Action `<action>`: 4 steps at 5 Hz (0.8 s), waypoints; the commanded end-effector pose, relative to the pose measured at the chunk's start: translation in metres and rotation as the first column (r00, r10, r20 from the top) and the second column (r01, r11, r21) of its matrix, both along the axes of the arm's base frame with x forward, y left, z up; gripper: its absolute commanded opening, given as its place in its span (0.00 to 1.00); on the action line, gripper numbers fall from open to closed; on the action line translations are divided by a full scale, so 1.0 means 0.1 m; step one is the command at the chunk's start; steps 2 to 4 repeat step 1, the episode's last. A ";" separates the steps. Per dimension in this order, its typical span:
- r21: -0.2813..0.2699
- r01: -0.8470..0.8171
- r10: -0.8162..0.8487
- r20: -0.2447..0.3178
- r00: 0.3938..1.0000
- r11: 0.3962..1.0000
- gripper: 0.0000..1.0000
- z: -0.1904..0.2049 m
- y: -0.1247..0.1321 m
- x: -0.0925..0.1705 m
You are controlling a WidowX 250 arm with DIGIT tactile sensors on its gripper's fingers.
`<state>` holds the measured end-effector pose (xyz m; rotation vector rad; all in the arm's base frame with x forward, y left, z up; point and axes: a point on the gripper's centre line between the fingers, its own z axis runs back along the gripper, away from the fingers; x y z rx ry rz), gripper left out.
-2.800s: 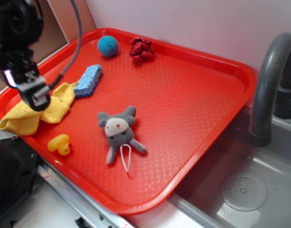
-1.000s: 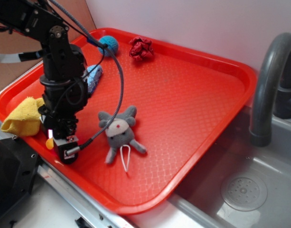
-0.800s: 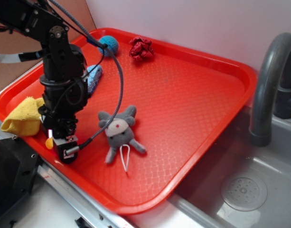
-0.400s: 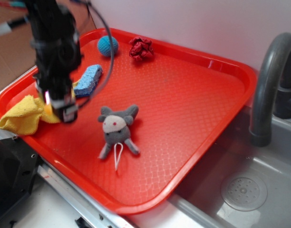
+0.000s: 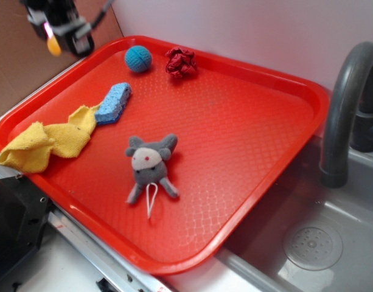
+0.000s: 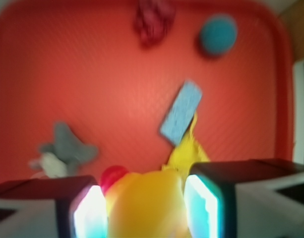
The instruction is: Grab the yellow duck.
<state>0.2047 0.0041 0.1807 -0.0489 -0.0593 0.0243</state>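
The red tray [image 5: 247, 176] lies well below the gripper [image 5: 63, 35], which has risen from tray level to the upper left corner, fingers [image 6: 90, 210] clamped on the yellow duck [image 6: 144, 203]; the grey plush mouse [image 5: 148, 165] keeps its shifted spot.

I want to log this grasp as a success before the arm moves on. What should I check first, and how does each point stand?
1. Yellow duck sits between the fingers: ok.
2. Gripper lifted clear of the red tray: ok.
3. Duck off the tray in the exterior view: ok.
4. Grip firm enough to hold: cannot tell, the wrist view is blurred.
5. Yellow rag left behind, not snagged: ok.
6. Plush mouse clear of the arm: ok.
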 end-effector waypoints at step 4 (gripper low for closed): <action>0.045 0.061 -0.062 0.029 0.998 0.997 0.00 0.26 0.10 0.02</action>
